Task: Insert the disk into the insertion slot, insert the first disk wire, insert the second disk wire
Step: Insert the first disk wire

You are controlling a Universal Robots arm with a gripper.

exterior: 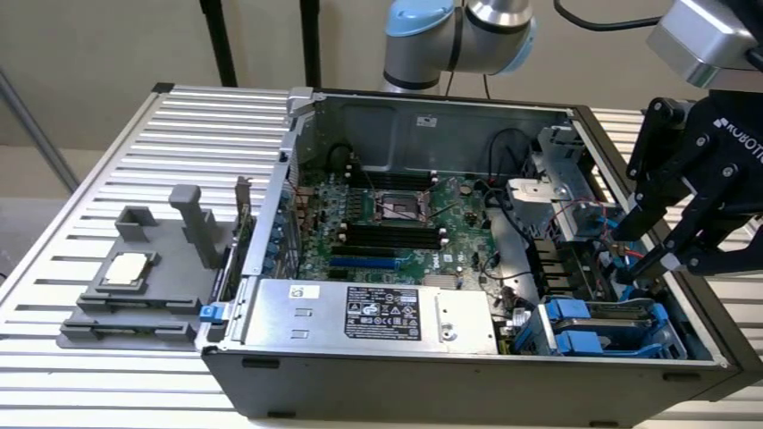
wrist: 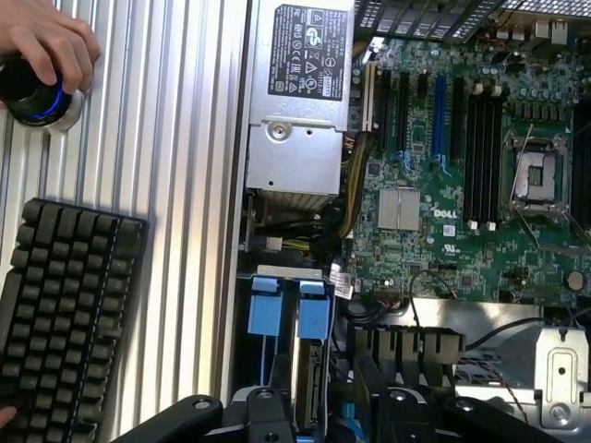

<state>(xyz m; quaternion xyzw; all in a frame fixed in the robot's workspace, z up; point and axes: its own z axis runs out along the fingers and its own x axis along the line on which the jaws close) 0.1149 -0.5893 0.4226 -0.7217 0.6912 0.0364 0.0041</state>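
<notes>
Pincer (exterior: 652, 250) is partly open, gripping nothing as far as I can see, hanging just above the blue-railed insertion slot (exterior: 602, 331).

Keyboard (wrist: 65, 314) and hand (wrist: 46, 39) cut off at wrist view's edge; black label (exterior: 381, 313) print too small to read

The tool (exterior: 653, 255) shows white "ROBOTI" lettering. The motherboard (wrist: 420, 247) reads "DELL". The power supply label (wrist: 303, 46) has print too small to read.

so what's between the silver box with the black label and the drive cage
A bundle of black and yellow cables sits between the silver box and the drive cage, seen in the wrist view.
</notes>
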